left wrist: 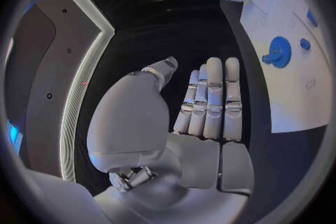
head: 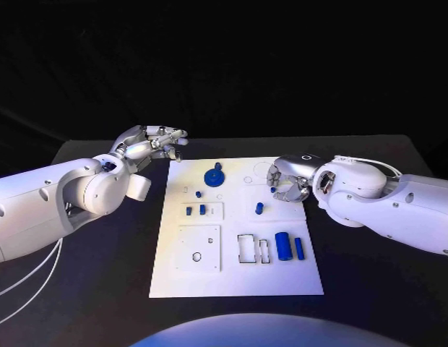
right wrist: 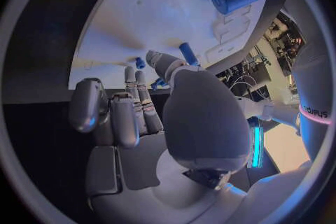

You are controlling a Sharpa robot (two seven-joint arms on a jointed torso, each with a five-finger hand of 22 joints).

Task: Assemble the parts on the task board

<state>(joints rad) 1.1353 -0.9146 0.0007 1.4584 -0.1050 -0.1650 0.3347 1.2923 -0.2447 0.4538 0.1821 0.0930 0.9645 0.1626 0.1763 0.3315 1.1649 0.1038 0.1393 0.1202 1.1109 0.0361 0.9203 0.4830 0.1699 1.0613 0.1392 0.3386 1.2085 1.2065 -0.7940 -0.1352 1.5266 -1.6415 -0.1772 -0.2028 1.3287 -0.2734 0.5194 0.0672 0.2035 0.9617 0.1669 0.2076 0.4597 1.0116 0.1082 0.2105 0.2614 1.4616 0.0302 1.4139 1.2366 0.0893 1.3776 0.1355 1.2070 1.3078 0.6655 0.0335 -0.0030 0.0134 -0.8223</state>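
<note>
Two silver hands poised at a white task board point(head: 235, 278) on a black worktop point(head: 380, 289). Left hand point(head: 153, 142) off the board's far left corner, fingers straight and together, empty. Right hand point(head: 289, 181) over the board's right edge, fingers partly curled, hold on anything impossible to tell. Blue gear point(head: 214, 176) standing at the far middle; blue cylinder point(head: 283, 242) and slim bar point(head: 299, 248) lying near right; small pegs point(head: 195, 210) left of centre.

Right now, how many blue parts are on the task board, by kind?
Gear: 1
Large cylinder: 1
Slim rod: 1
Small pegs: 4
Blue bit at the right hand, kind unclear: 1
Total: 8
</note>
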